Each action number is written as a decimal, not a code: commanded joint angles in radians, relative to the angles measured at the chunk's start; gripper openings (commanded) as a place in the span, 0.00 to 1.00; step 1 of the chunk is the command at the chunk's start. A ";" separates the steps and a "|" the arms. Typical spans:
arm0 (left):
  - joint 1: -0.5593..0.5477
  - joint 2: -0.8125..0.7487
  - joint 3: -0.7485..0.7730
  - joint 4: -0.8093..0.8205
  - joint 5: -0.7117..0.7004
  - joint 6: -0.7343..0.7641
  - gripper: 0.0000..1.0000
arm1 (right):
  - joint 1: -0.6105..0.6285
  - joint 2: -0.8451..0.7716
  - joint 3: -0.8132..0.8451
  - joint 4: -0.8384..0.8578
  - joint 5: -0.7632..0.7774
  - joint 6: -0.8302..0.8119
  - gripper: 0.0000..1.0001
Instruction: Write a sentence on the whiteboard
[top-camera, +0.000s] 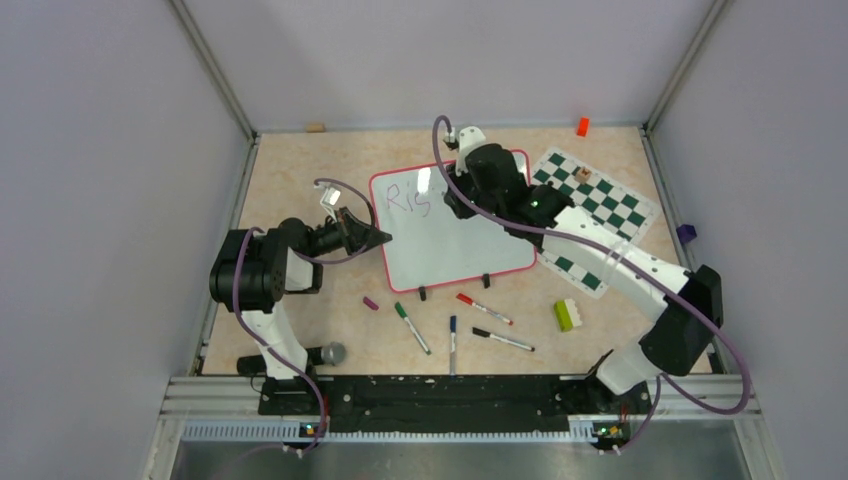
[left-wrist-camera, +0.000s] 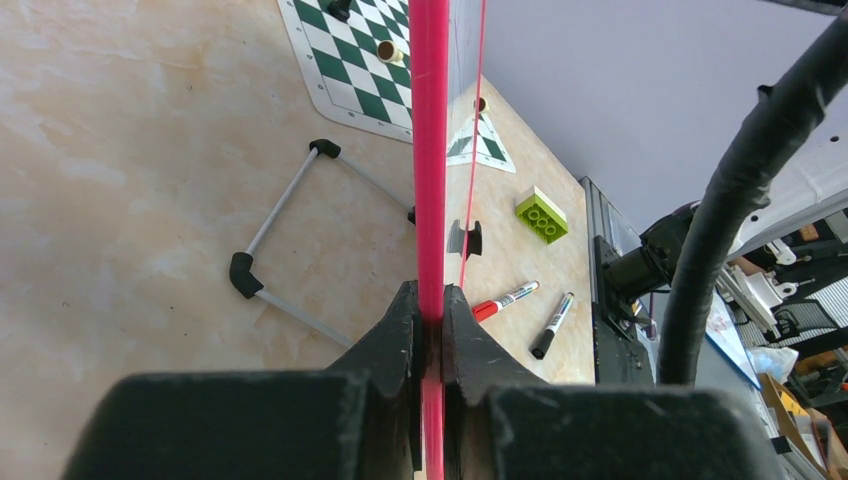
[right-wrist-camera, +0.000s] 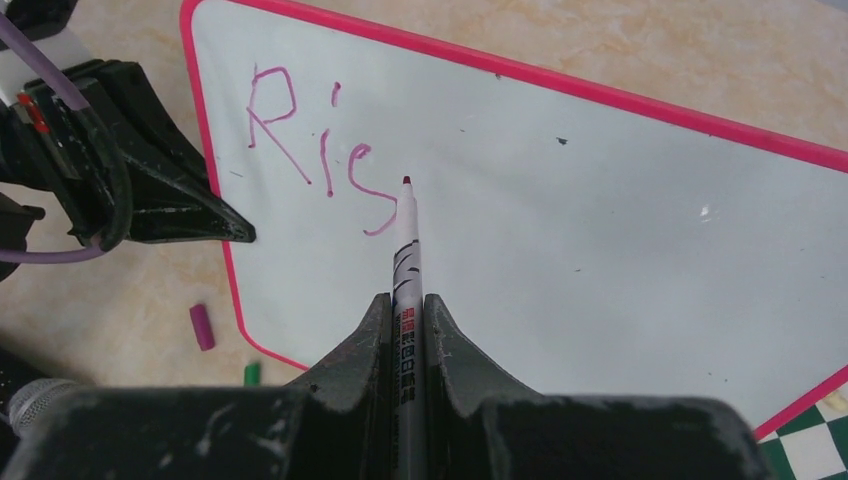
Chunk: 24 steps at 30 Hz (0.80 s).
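Whiteboard (top-camera: 450, 250) beneath marker (right-wrist-camera: 407, 235) in right claw (right-wrist-camera: 406, 300), rim (left-wrist-camera: 430, 150) inside left claw (left-wrist-camera: 430, 292).

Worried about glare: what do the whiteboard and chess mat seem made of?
The whiteboard: smooth glossy coated panel, a bright reflection shows on it; rim looks like pink plastic. The chess mat: thin matte sheet, perhaps vinyl or paper, lying flat with no glare.
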 joint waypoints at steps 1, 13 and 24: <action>-0.008 -0.008 -0.002 0.102 0.019 0.032 0.00 | -0.003 0.039 0.056 -0.018 0.009 -0.009 0.00; -0.009 -0.008 -0.001 0.102 0.019 0.032 0.00 | -0.003 0.095 0.084 -0.019 -0.009 -0.015 0.00; -0.008 -0.008 -0.001 0.102 0.019 0.032 0.00 | -0.002 0.123 0.093 -0.061 0.084 -0.019 0.00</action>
